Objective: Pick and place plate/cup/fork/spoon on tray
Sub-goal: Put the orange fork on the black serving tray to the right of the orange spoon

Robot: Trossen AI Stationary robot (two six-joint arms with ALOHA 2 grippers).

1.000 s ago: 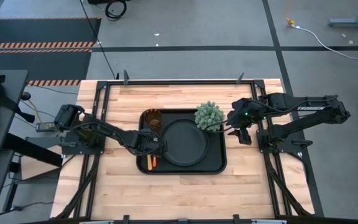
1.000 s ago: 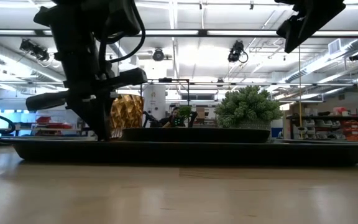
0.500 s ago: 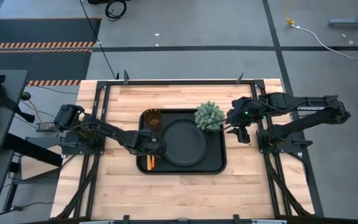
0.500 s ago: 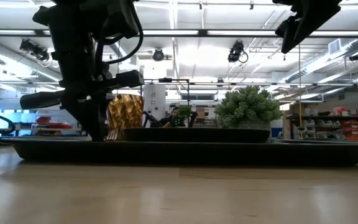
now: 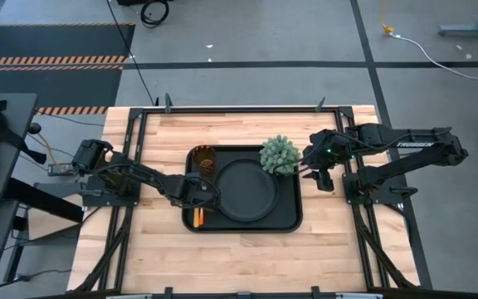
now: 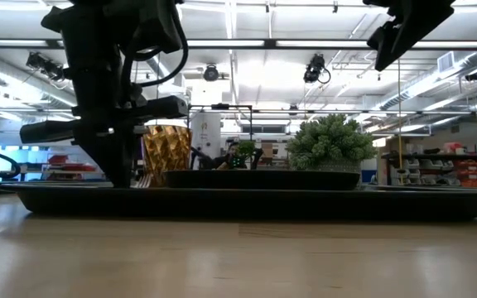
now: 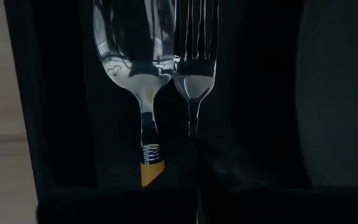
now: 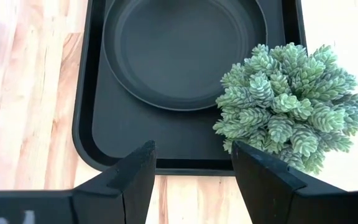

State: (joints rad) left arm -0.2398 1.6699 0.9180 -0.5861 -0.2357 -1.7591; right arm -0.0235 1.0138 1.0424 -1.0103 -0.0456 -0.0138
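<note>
The black tray [image 5: 297, 218] lies mid-table and holds the round black plate [image 5: 246, 189]. The amber cup [image 5: 203, 158] stands at its far left corner, and the spoon [image 7: 129, 56] and fork [image 7: 194, 56] lie side by side along its left side. The orange handles [image 5: 197, 218] point to the near edge. My left gripper [image 5: 199, 196] is low over the tray's left side, shut over the fork's handle. My right gripper [image 5: 307, 170] hangs open and empty above the tray's right rim, next to the green plant ball [image 5: 279, 154]. My left gripper comes from above, slanting down along the fork. Its shut fingers [image 7: 241, 180] cover the fork's handle just behind the metal neck [image 7: 192, 121], so the hold itself is hidden. The fork lies flat on the tray beside the spoon, tines toward the far edge.
The plant ball stands on the tray's far right corner, close to my right gripper. Bare wood [image 5: 156, 249] lies left, right and in front of the tray. The dark frame rails [image 5: 131, 149] run along the table's sides.
My left gripper has gone a little toward the table's left edge, staying low on the tray.
</note>
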